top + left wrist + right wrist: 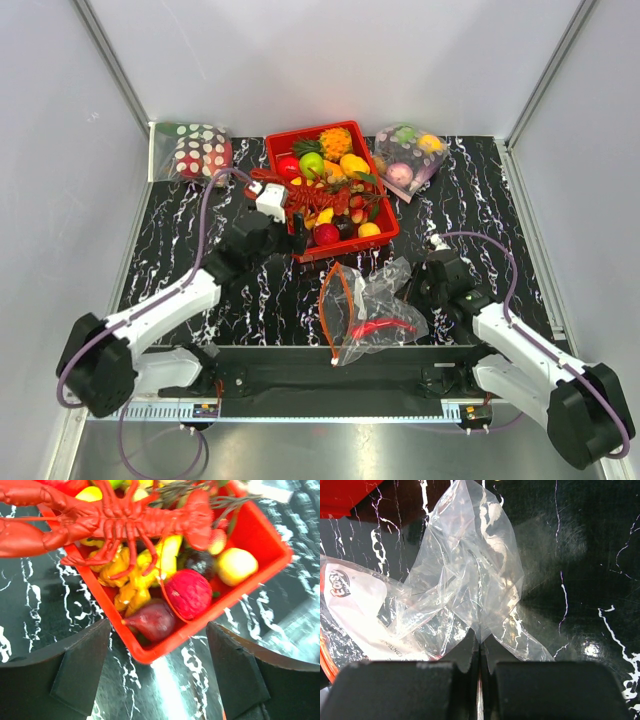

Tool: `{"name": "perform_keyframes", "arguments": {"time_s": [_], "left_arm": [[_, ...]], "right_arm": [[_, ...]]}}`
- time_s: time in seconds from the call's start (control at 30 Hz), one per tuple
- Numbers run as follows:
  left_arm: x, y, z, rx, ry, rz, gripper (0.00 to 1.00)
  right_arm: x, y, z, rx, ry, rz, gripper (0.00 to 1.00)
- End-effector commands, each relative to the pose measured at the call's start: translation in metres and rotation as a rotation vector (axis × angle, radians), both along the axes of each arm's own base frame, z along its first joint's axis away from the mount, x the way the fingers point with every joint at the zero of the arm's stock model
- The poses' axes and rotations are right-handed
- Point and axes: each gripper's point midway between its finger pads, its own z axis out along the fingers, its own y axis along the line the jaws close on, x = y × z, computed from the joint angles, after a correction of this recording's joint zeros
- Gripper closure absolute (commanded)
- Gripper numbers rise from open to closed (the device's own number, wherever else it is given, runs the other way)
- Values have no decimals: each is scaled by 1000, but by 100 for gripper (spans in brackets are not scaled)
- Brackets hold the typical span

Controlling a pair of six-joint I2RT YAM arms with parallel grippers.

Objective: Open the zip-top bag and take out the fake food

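The clear zip-top bag lies crumpled at the table's front middle, its orange-red zip strip gaping in a loop. A long red chili shows through its plastic. My right gripper is shut on a fold of the bag, whose white label faces the right wrist camera. The red lobster lies across the left rim of the red basket, also seen from the left wrist. My left gripper is open and empty over the basket's near corner.
The basket holds several fruits, among them a pineapple and a red apple. A white-dotted red bag lies at the back left and a clear bag of pastel fruits at the back right. Walls close in both sides.
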Motion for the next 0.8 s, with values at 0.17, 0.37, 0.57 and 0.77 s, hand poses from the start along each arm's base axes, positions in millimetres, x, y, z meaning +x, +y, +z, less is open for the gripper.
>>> {"name": "perform_keyframes", "arguments": {"time_s": [0.17, 0.37, 0.57, 0.77], "left_arm": [[-99, -39, -27, -67, -32, -291, 30], [-157, -67, -33, -209, -43, -448, 37], [-166, -85, -48, -207, -19, -503, 37], [-162, -107, -79, -124, 13, -546, 37]], "right_arm": [[7, 1, 14, 2, -45, 4, 100], [5, 2, 16, 9, -41, 4, 100], [3, 1, 19, 18, -46, 1, 100], [0, 0, 23, 23, -46, -4, 100]]}}
